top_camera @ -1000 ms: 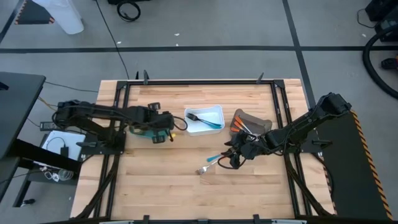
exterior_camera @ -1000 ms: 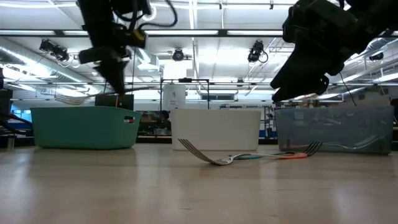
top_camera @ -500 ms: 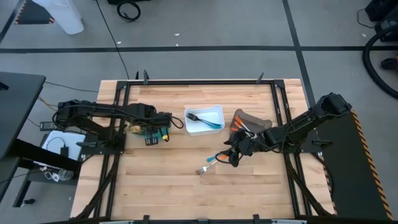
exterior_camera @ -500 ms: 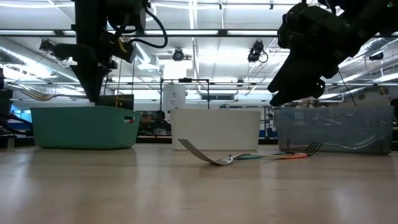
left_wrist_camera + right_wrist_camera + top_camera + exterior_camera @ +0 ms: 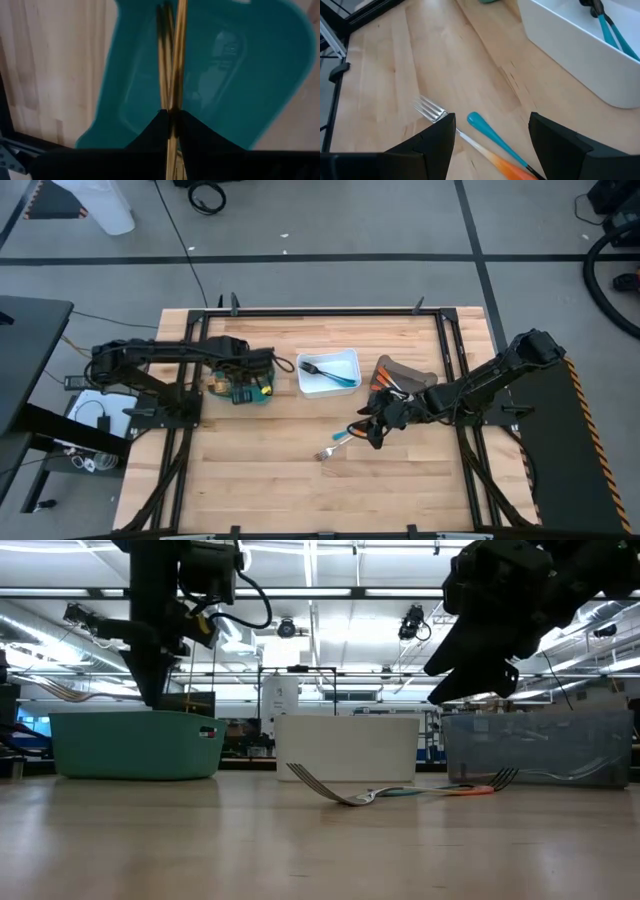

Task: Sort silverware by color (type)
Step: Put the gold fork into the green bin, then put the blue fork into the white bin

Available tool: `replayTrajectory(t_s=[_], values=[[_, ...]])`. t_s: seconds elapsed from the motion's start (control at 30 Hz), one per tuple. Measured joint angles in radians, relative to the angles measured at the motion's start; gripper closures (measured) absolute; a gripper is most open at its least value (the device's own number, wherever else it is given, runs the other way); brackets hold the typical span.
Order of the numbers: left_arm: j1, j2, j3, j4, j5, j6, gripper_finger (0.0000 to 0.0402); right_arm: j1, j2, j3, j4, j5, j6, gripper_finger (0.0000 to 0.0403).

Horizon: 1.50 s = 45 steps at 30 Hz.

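My left gripper [image 5: 172,114] is shut on gold silverware [image 5: 172,55] above the teal bin [image 5: 255,392]; in the low view the gold ends [image 5: 60,690] stick out past the arm. My right gripper [image 5: 492,137] is open and hovers above two pieces lying flat on the table: a silver fork [image 5: 430,109] with an orange handle and a blue-handled piece [image 5: 482,124]. From above, it [image 5: 368,430] is just right of them [image 5: 335,447]. A blue-handled fork [image 5: 335,375] lies in the white bin [image 5: 305,385]. My left gripper pinches the slim gold stems [image 5: 172,107] between its two fingers. The stems run crosswise to the fingers. They are lifted clear over the teal bin's floor [image 5: 225,75]. One piece or two, I cannot tell.
Three bins stand in a row across the middle of the table: teal [image 5: 135,745], white [image 5: 347,747] and grey-brown [image 5: 400,375], the last with orange-handled pieces in it. Black frame rails [image 5: 300,312] run along the table edges. Bare wood [image 5: 280,480] lies toward the near edge.
My left gripper has moved toward the table's left edge, over the teal bin, carrying the gold silverware and turning it so its ends point farther left. My right gripper has barely moved above the pieces on the table. Those pieces have stayed put.
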Motion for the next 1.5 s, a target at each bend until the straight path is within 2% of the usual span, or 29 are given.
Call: replayTrajectory(t_s=[0.17, 0.33, 0.5, 0.67, 0.93, 1.07, 1.17, 1.4, 1.5], values=[[0.05, 0.012, 0.0, 0.0, 0.03, 0.009, 0.0366, 0.002, 0.0, 0.0, 0.015, 0.002, -0.002, 0.0147], [0.061, 0.095, 0.0, -0.003, 0.069, -0.011, 0.0366, 0.003, 0.0, 0.0, 0.042, 0.004, -0.022, 0.0147], [0.073, 0.181, 0.0, -0.002, 0.072, -0.001, 0.0365, 0.015, 0.0, 0.0, 0.049, 0.0, -0.029, 0.0147], [0.095, 0.216, 0.01, 0.022, 0.063, -0.012, 0.036, 0.037, 0.0, 0.0, 0.053, 0.004, -0.039, 0.0147], [0.083, 0.218, 0.128, 0.004, 0.061, -0.008, 0.0274, 0.064, 0.0, 0.0, 0.041, 0.024, -0.059, 0.0147], [0.05, 0.218, 0.217, -0.001, 0.059, -0.018, 0.0256, 0.081, 0.0, 0.0, 0.014, 0.031, -0.087, 0.0147], [-0.004, 0.217, 0.259, 0.065, 0.057, -0.035, 0.0258, 0.1, 0.0, 0.0, 0.002, 0.032, -0.137, 0.0147], [-0.156, 0.226, 0.26, 0.368, 0.061, -0.065, 0.026, 0.149, 0.0, -0.01, -0.007, 0.068, -0.411, 0.0152], [-0.211, 0.226, 0.26, 0.508, 0.06, -0.098, 0.026, 0.152, 0.0, -0.025, -0.005, 0.079, -0.461, 0.0157]])
